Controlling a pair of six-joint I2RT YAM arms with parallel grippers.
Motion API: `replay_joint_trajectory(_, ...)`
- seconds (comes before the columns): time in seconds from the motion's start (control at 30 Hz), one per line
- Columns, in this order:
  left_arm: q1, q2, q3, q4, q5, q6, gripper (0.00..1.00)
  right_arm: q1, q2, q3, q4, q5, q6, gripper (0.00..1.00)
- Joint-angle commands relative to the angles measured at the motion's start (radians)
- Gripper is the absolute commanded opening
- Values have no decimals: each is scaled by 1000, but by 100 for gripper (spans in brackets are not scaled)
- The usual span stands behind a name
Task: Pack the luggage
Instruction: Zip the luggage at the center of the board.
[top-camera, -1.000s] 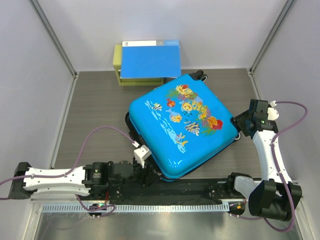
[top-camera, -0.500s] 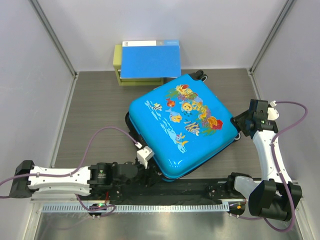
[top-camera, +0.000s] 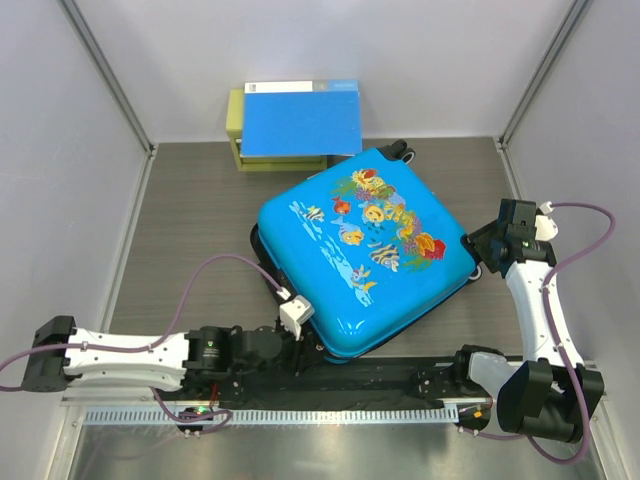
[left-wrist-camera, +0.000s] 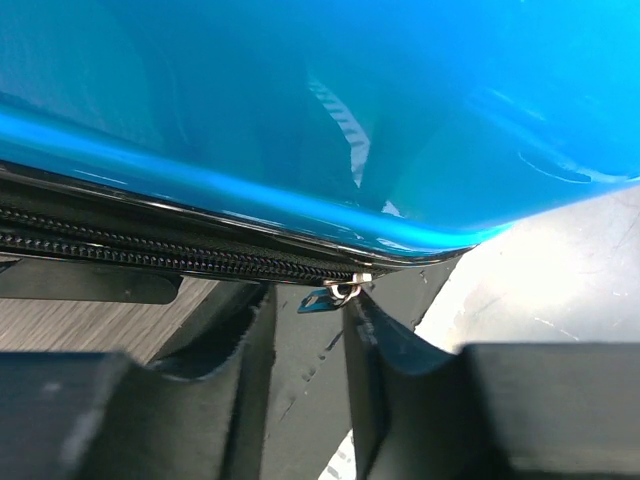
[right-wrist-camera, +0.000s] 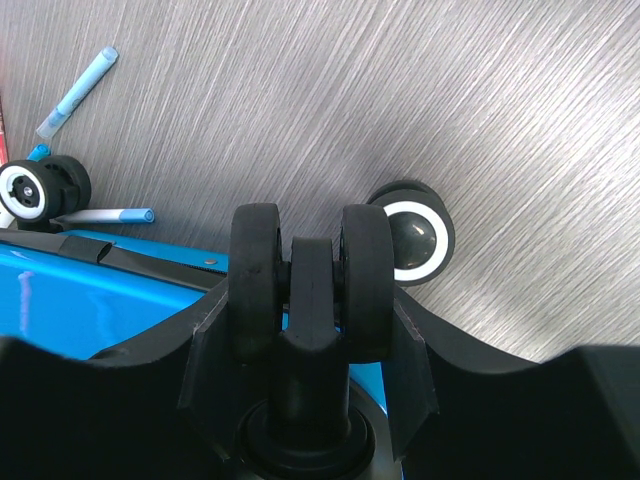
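The luggage (top-camera: 365, 255) lies shut and flat near the middle of the table (top-camera: 190, 210), fish print up, turned so its corners point like a diamond. Its black zip runs along the near edge. At the case's 7 o'clock corner the left gripper (left-wrist-camera: 308, 310) sits low against that edge. Its claw is narrowed but not closed, with the zipper pull (left-wrist-camera: 340, 292) between the fingertips and a gap showing on one side. At 3 o'clock the right gripper (right-wrist-camera: 310, 300) is clamped on a twin wheel (right-wrist-camera: 255, 275), one finger against each outer face. Toward 12 o'clock, by the back wall, a blue folder (top-camera: 300, 120) rests on a yellow-green box (top-camera: 236, 130). Two pens (right-wrist-camera: 78, 92) lie on the tabletop beyond the wheels.
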Motion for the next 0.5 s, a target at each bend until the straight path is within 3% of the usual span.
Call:
replay_joint_trajectory(0.0,4,4,22,54,-77,9,27,35,34,-96,-234,-55,-87,1)
replay_joint_trajectory(0.13,4,-18,19,51,-105,9,17,36,32,-94,-237,-54,-87,1)
replay_joint_trajectory(0.27,4,-53,15,35,-157,-5,0,35,32,-91,-237,-51,-87,1)
replay_joint_trajectory(0.47,4,-128,8,-47,-223,-43,0,33,25,-87,-241,-16,-83,1)
